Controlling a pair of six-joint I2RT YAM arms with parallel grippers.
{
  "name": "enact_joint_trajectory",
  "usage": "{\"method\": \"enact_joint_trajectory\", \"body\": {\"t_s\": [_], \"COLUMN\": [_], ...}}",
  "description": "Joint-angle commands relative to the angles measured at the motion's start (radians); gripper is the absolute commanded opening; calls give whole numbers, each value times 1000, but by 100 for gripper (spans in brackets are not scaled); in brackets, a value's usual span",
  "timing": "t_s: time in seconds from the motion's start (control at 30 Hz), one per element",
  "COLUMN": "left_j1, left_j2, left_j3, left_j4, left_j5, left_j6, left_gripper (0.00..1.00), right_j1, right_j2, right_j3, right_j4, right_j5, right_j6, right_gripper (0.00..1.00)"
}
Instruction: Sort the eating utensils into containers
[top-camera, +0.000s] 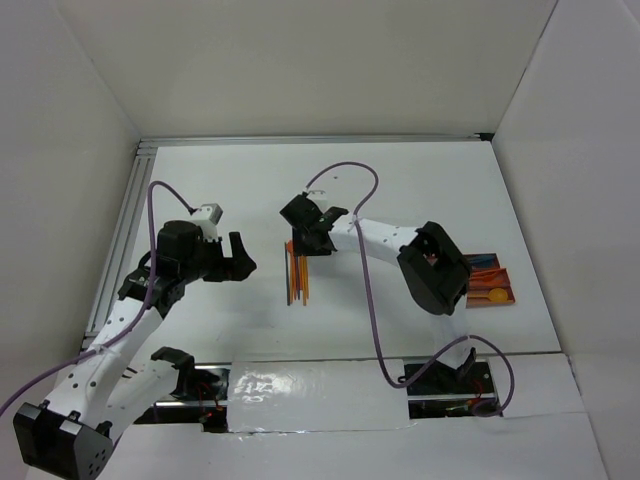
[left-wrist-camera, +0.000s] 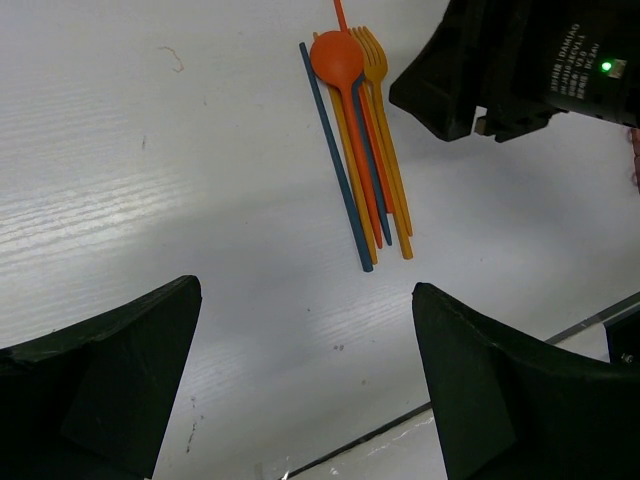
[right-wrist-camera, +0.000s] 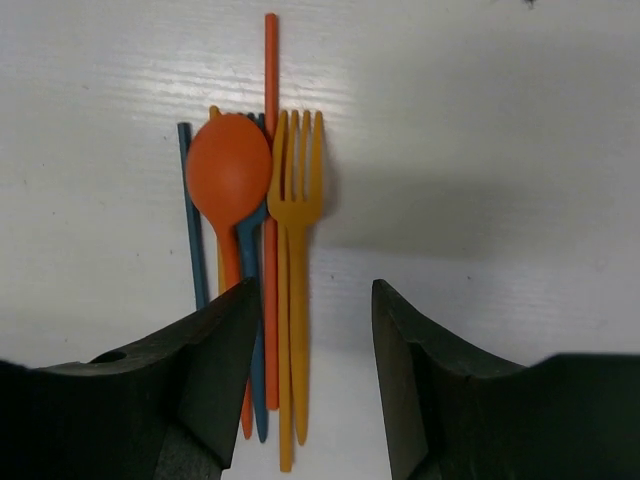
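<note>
My left gripper hangs spread wide over the white table, holding nothing, just left of the utensil bundle. The pieces of the bundle lie side by side: a blue stick, an orange spoon, an orange stick and a yellow-orange fork. My right gripper sits over its far end, fingers parted and empty, with the handles running between them. Far right, the reddish-brown tray holds a few utensils and is partly hidden by my right arm.
</note>
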Motion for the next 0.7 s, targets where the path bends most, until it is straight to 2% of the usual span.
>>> {"method": "enact_joint_trajectory", "body": {"t_s": [0.0, 0.67], "left_j1": [-1, -1], "left_j2": [-9, -20], "left_j3": [32, 20], "left_j4": [23, 28], "left_j5": [-1, 0], "left_j6": [-4, 14], "left_gripper": [100, 100], "right_j1": [15, -12], "right_j2": [45, 122], "right_j3": [76, 55], "right_j4": [33, 53], "right_j5": [14, 3], "right_j6": [-43, -25], "right_gripper": [56, 34]}}
